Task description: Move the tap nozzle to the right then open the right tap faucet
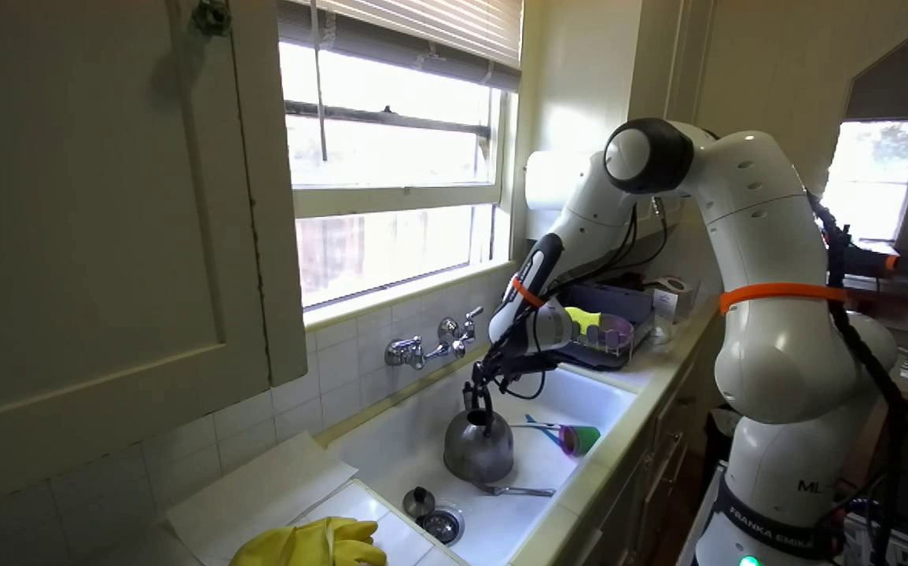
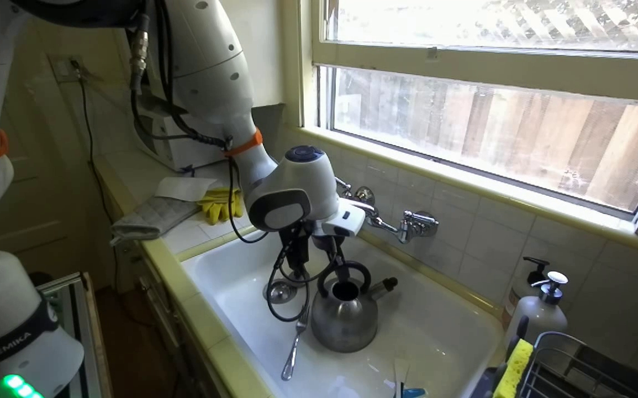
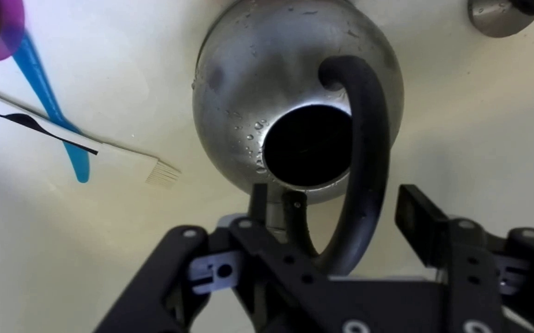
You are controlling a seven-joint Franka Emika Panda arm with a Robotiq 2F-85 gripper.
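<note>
The Robotiq gripper (image 3: 334, 199) stands parted, astride the metal kettle's (image 3: 248, 88) black handle (image 3: 371, 157), gripping nothing. In an exterior view, the chrome tap spout (image 2: 359, 205), partly hidden, is left of the right-hand tap knob (image 2: 414, 225).

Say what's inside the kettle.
The wrist view shows little but darkness inside the kettle; its handle hides the right edge of the opening. Any contents can't be discerned.
</note>
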